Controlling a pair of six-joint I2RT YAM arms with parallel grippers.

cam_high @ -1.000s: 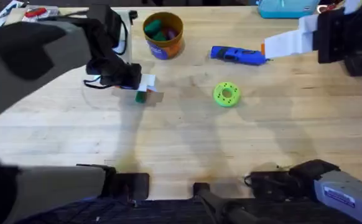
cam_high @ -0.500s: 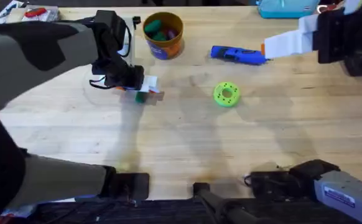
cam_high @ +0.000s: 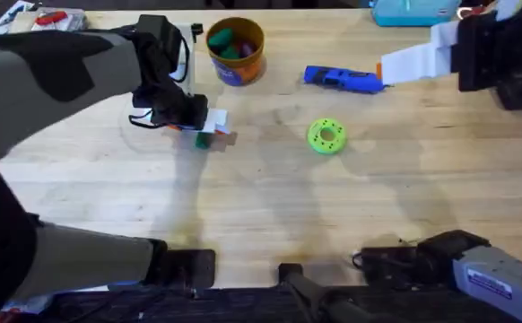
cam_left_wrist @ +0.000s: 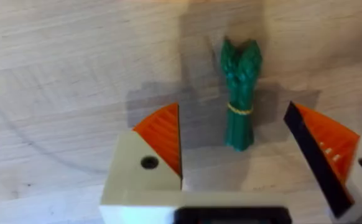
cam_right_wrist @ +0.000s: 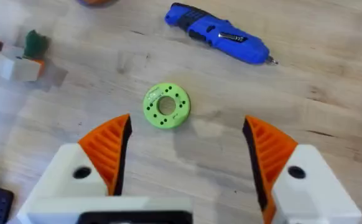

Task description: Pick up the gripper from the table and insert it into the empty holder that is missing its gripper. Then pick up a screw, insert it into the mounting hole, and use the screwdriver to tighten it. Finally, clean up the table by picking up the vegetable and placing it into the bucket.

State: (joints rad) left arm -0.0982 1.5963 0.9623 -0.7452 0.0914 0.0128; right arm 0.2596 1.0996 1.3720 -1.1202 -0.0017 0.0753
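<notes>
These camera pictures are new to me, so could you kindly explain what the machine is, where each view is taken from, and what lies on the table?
Two robot arms work at a wooden table. One picture looks down from above; the other two come from cameras on each wrist. The left claw, open, hovers over the green toy vegetable, which lies on the table between its orange-padded fingers, ungrasped. The right claw, also open, hangs above a lime-green ring. A blue screwdriver lies farther back, and an orange bucket already holds some toys. Neither claw holds anything.
</notes>
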